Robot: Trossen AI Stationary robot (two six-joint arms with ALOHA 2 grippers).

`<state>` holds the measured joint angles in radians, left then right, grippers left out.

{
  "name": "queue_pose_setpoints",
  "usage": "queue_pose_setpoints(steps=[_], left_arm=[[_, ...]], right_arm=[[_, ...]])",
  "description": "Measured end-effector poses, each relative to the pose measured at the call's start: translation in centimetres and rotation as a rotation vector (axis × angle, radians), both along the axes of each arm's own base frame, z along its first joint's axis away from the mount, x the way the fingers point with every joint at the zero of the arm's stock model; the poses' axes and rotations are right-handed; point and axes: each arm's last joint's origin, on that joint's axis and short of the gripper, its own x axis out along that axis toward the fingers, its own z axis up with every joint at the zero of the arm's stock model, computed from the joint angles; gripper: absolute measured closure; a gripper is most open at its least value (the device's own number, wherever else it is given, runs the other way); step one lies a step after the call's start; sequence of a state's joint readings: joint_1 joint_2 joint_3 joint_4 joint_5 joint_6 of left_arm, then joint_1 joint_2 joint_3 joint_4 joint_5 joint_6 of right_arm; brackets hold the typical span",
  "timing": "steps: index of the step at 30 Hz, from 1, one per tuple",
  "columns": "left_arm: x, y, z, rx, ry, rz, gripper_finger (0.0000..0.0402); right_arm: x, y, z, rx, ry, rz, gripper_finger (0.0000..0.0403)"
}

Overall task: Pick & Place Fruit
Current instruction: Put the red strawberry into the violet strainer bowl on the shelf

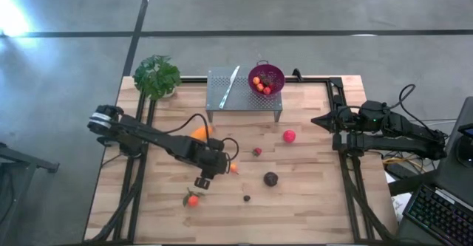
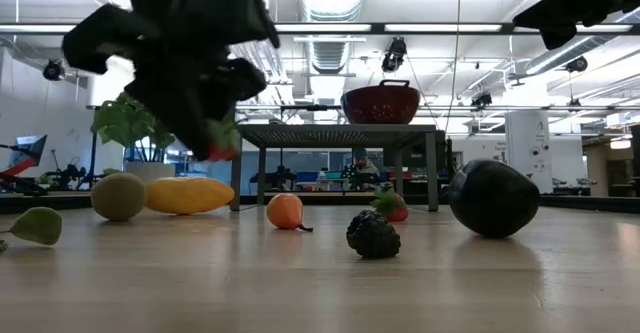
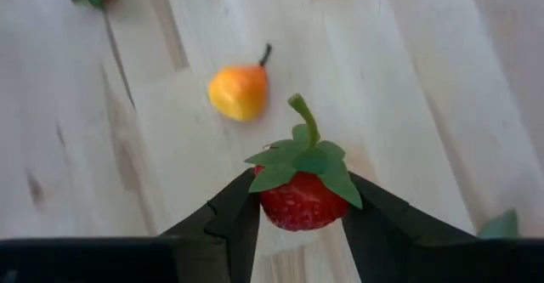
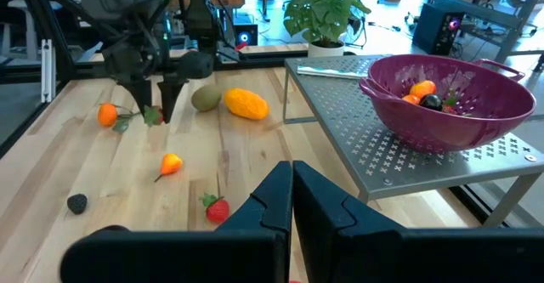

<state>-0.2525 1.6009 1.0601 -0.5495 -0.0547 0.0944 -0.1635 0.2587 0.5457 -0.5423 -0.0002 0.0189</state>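
Note:
My left gripper [image 3: 299, 200] is shut on a small red strawberry [image 3: 299, 200] with a green leafy cap, above the middle of the table [image 1: 202, 179]; the low view shows the strawberry [image 2: 222, 149] hanging well above the wood. Loose fruit lies around: an elongated orange one [image 1: 199, 133], a red ball [image 1: 289, 136], a dark purple ball [image 1: 271, 179], a second strawberry [image 1: 256, 151] and a small orange pear-shaped piece [image 3: 239, 92]. My right gripper [image 4: 291, 181] is shut and waits at the right edge [image 1: 319, 120]. My left gripper pinches the strawberry's red body [image 3: 285, 211] between its two fingers, one on each side, just under the leafy cap [image 3: 306, 162]. The fingers [image 4: 161, 96] come from above, pointing down. The strawberry is lifted clear of the table, stem pointing away from the fingers.
A purple colander [image 1: 267, 78] holding a few small fruits stands on a perforated metal stand [image 1: 236, 94] at the far side. A leafy plant [image 1: 157, 76] is at the far left corner. An orange fruit with a leaf [image 1: 193, 199] and a small dark berry [image 1: 247, 198] lie nearer.

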Motion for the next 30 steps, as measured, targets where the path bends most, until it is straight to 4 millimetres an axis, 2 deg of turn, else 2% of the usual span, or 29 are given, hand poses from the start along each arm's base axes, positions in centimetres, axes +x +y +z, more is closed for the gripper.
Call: queue_pose_setpoints(steps=[19,30], left_arm=[[1.6,0.5,2.2,0.003,-0.130,0.042,0.0250],[3.6,1.6,3.8,-0.009,-0.368,0.109,0.0250]], right_arm=[[0.0,0.0,0.0,0.000,0.000,0.000,0.0394],[0.0,0.0,0.0,0.000,0.000,0.000,0.0394]])
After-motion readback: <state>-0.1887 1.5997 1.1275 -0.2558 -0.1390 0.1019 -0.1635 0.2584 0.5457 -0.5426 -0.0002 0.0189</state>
